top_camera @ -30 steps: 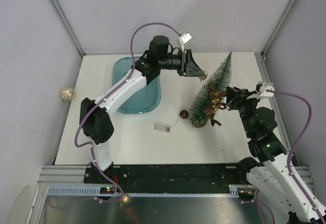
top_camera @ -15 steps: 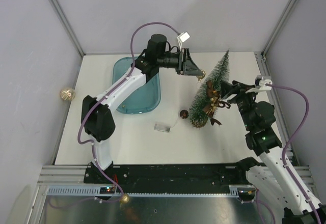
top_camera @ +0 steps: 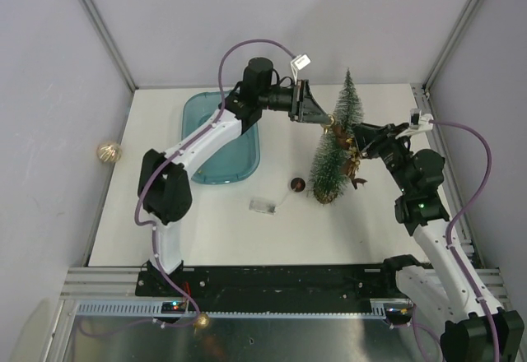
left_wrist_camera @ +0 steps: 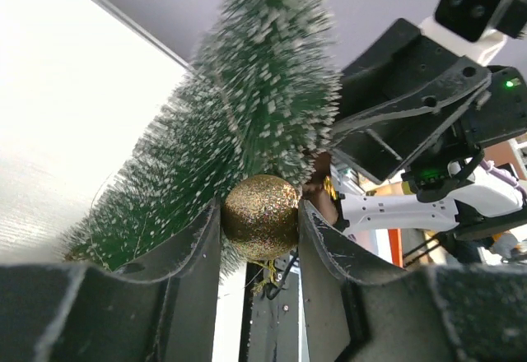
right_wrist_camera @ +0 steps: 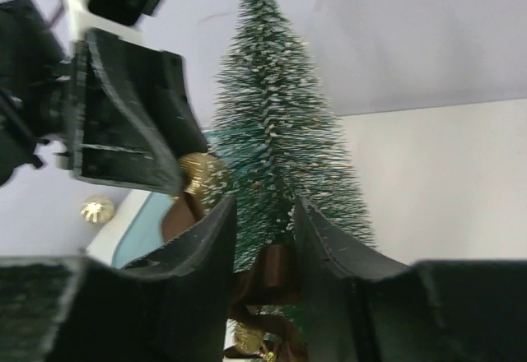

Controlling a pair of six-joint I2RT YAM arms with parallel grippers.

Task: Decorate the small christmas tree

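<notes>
The small christmas tree (top_camera: 329,167) stands nearly upright right of the table's centre, its frosted green bristles filling the left wrist view (left_wrist_camera: 247,107) and the right wrist view (right_wrist_camera: 276,132). My left gripper (top_camera: 318,115) (left_wrist_camera: 259,207) is shut on a glittery gold ball (left_wrist_camera: 260,216) (top_camera: 328,120), which presses against the tree's left side at mid height. My right gripper (top_camera: 352,143) (right_wrist_camera: 263,207) comes from the right. Its fingers hold the ribbon of a brown and gold bow (right_wrist_camera: 276,270) (top_camera: 356,167) against the tree.
A blue tray (top_camera: 216,152) lies at the back left under the left arm. On the table in front of the tree are a small brown ball (top_camera: 296,184) and a small clear box (top_camera: 263,206). A gold ornament (top_camera: 108,151) is at the table's left edge.
The tree swung from leaning right to nearly upright. My right gripper stayed closed on the bow and moved a little left. The left gripper kept the gold ball and shifted slightly toward the tree.
</notes>
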